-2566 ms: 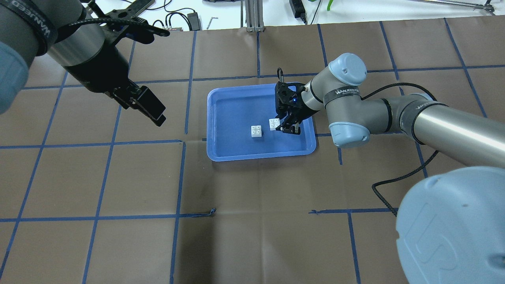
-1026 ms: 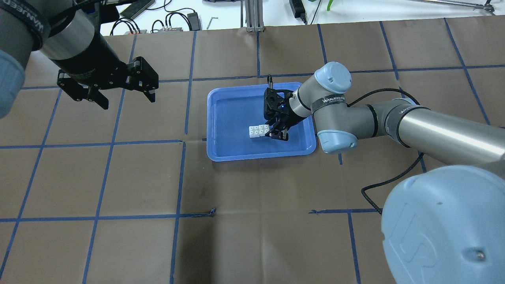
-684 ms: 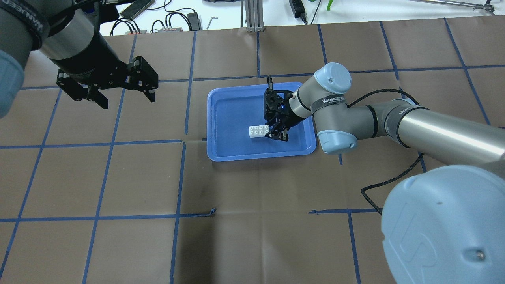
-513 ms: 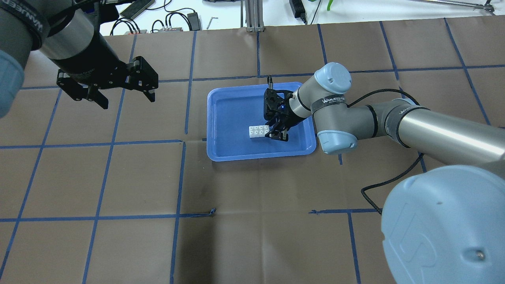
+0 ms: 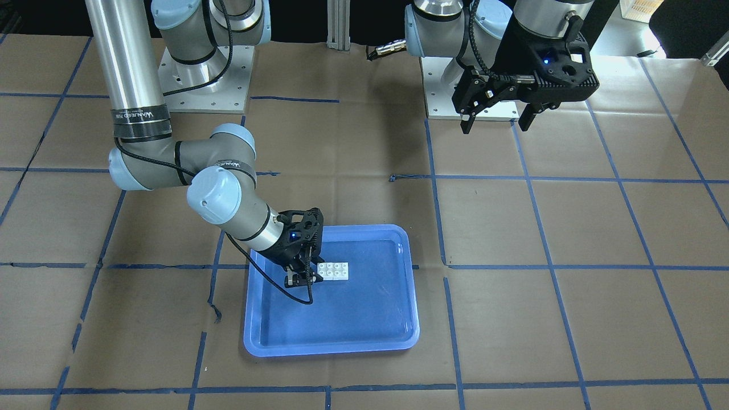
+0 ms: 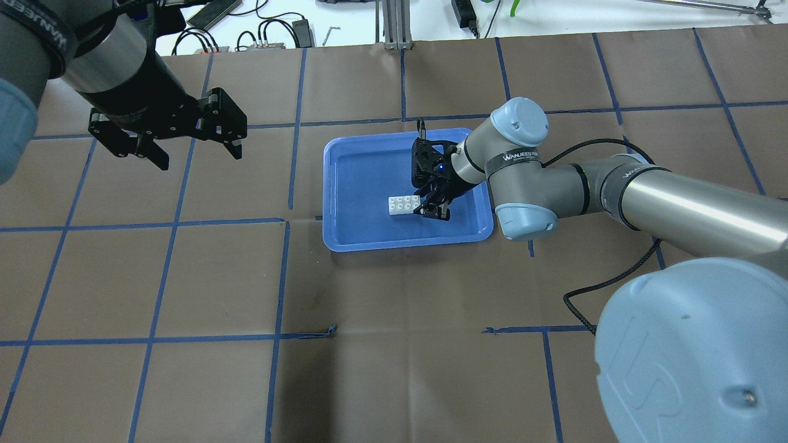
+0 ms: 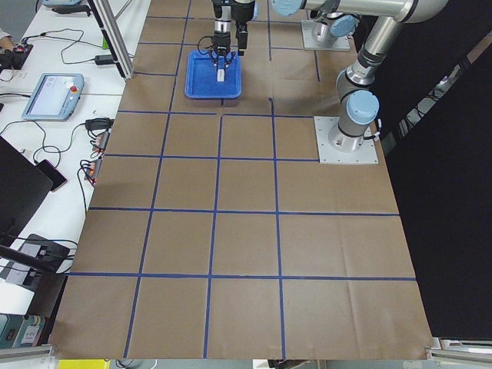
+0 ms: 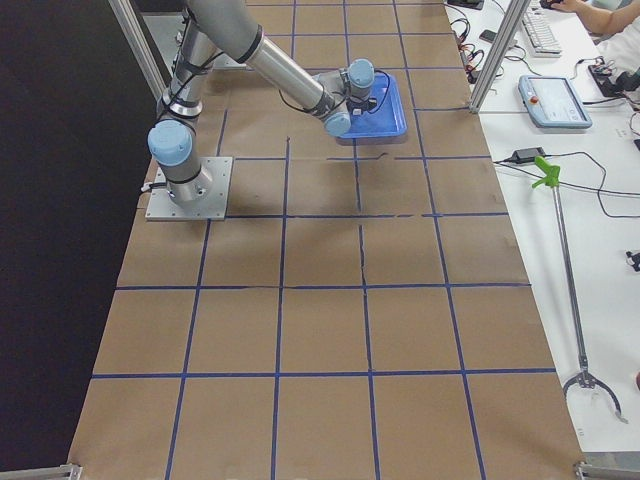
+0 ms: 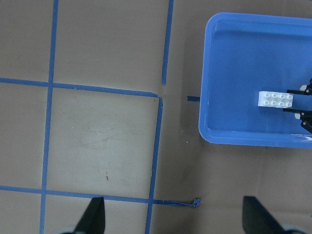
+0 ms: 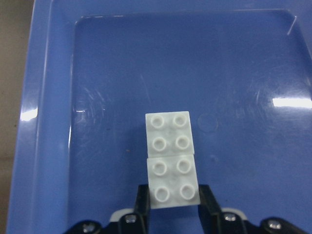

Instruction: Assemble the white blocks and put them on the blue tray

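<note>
Two white blocks (image 10: 168, 132) lie side by side, touching, flat on the bottom of the blue tray (image 10: 122, 73). My right gripper (image 10: 174, 196) is starting to open around the nearer white block (image 10: 174, 181), one finger on each side. The pair shows in the overhead view (image 6: 403, 204) with the right gripper (image 6: 431, 207) at its right end, inside the tray (image 6: 363, 178). It also shows in the front view (image 5: 333, 270). My left gripper (image 6: 199, 156) is open and empty, held above the table well to the left of the tray.
Brown paper with blue tape grid lines covers the table. The arm bases (image 5: 205, 80) stand at the robot's side of it. Cables and a pendant (image 7: 52, 96) lie on the white bench beyond the table's far edge.
My right gripper has slid its white block left until it touches the other block. My left gripper has turned and drawn back to the left. Over the last second neither arm has moved.
</note>
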